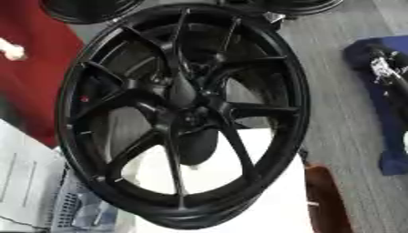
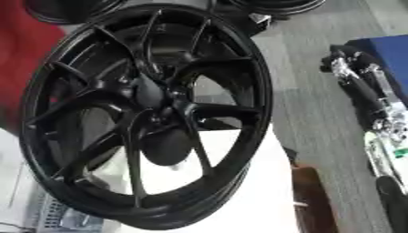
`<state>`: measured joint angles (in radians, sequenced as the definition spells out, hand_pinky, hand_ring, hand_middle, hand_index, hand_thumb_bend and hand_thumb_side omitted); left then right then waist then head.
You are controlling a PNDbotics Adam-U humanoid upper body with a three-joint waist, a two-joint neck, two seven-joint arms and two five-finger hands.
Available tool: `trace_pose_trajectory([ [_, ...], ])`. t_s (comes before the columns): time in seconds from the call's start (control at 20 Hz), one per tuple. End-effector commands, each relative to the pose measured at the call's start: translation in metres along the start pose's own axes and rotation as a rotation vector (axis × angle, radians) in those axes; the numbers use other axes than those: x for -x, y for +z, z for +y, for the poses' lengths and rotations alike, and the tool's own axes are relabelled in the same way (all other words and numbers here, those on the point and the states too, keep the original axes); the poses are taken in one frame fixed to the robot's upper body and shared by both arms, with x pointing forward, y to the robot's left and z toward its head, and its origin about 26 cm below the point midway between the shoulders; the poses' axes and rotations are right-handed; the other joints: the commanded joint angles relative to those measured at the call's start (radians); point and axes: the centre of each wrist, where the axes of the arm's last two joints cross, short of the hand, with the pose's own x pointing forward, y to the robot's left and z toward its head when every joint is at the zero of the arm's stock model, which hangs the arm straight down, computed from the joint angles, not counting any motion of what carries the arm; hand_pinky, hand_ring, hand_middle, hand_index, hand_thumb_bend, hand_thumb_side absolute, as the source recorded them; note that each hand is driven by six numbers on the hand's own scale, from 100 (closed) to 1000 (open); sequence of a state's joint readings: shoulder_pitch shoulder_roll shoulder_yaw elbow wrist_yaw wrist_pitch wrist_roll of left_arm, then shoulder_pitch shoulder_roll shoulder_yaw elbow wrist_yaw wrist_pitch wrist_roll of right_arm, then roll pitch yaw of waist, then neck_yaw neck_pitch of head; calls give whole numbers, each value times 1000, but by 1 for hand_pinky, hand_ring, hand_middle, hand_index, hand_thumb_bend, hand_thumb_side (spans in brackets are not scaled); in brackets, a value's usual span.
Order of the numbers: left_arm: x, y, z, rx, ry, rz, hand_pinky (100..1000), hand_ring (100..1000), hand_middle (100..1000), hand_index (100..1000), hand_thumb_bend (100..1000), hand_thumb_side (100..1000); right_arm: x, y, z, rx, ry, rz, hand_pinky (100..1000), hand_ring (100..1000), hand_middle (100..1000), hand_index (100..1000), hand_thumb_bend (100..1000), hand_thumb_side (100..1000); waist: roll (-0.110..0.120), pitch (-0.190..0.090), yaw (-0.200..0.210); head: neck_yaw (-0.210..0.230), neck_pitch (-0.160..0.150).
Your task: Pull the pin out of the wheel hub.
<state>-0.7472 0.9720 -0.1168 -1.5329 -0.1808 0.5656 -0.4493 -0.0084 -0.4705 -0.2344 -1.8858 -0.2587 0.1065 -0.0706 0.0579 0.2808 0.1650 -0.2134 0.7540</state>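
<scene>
A large black wheel rim (image 1: pixel 181 113) lies face up and fills the middle of both views. Its spokes meet at the dark hub (image 1: pixel 187 98). I cannot make out a pin at the hub. A small red spot (image 1: pixel 84 98) shows on the inner barrel at the left. My right arm, black and silver, reaches up along the right edge, and its hand (image 2: pixel 341 57) hangs well to the right of the rim, touching nothing. My left hand shows in neither view.
The rim lies on a white surface (image 1: pixel 271 200). A red cloth (image 1: pixel 32 68) lies at the left and a blue mat (image 1: pixel 395 50) at the right on grey floor. More black rims (image 1: pixel 88 9) sit at the top, and a brown object (image 1: pixel 327 195) lies at the lower right.
</scene>
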Motion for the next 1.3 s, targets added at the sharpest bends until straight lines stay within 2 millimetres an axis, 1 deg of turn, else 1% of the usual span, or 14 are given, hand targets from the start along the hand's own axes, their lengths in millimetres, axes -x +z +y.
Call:
trace_pose_trajectory([
  [0.05,20,14,35,-135,33,20,750,601,539,765,308,392,-12,-4,-4,1,21,-42,969,753,666,812,100,499,-1,-21,0,-5,-14],
  [0.1,31,14,36,-158,51,54,773,656,609,812,370,505,-14,-4,-6,7,20,-49,969,753,666,812,100,498,-4,-26,7,-16,-19],
  [0.15,45,13,36,-181,65,93,807,731,704,870,494,709,-15,-4,-6,8,18,-54,969,753,666,812,100,495,-5,-30,7,-19,-22],
  [0.2,60,13,35,-203,75,127,809,733,707,873,497,720,-15,-5,-6,6,15,-57,969,753,666,812,100,495,-6,-34,4,-17,-23],
  [0.25,71,15,33,-223,84,146,809,730,709,878,487,785,-16,-5,-6,2,13,-59,969,752,666,812,100,493,-5,-37,0,-13,-24],
  [0.3,80,16,31,-239,101,151,806,726,705,874,481,797,-16,-6,-6,-1,11,-60,969,752,666,812,100,493,-5,-40,-4,-9,-24],
  [0.35,87,19,30,-259,121,145,798,709,683,852,440,812,-17,-6,-6,-4,8,-61,969,752,666,812,100,492,-6,-42,-6,-7,-25],
  [0.4,93,22,30,-283,144,133,795,701,674,845,425,809,-17,-6,-5,-7,5,-62,969,752,666,812,100,491,-6,-44,-9,-4,-26],
  [0.45,99,25,31,-309,170,121,784,678,644,827,380,796,-17,-7,-5,-11,2,-63,969,752,666,812,100,490,-6,-46,-11,0,-27],
  [0.55,106,28,31,-345,207,89,777,658,621,816,358,788,-18,-8,-4,-16,-2,-65,969,752,666,812,100,488,-6,-49,-15,6,-28],
  [0.85,110,25,21,-421,320,-37,740,578,532,756,278,718,-18,-8,-4,-20,-10,-67,968,751,666,812,100,485,-9,-56,-17,9,-28],
  [1.0,108,22,12,-466,399,-106,733,559,509,742,270,691,-18,-8,-4,-23,-15,-69,968,751,666,812,100,482,-11,-58,-17,10,-26],
  [1.15,102,18,-4,-488,488,-165,728,544,493,734,268,687,-19,-9,-3,-26,-20,-74,968,751,666,812,100,480,-14,-59,-18,13,-28],
  [1.3,90,16,-25,-499,570,-240,724,537,487,727,274,670,-22,-11,-1,-35,-30,-88,968,751,666,811,100,470,-21,-61,-26,22,-29],
])
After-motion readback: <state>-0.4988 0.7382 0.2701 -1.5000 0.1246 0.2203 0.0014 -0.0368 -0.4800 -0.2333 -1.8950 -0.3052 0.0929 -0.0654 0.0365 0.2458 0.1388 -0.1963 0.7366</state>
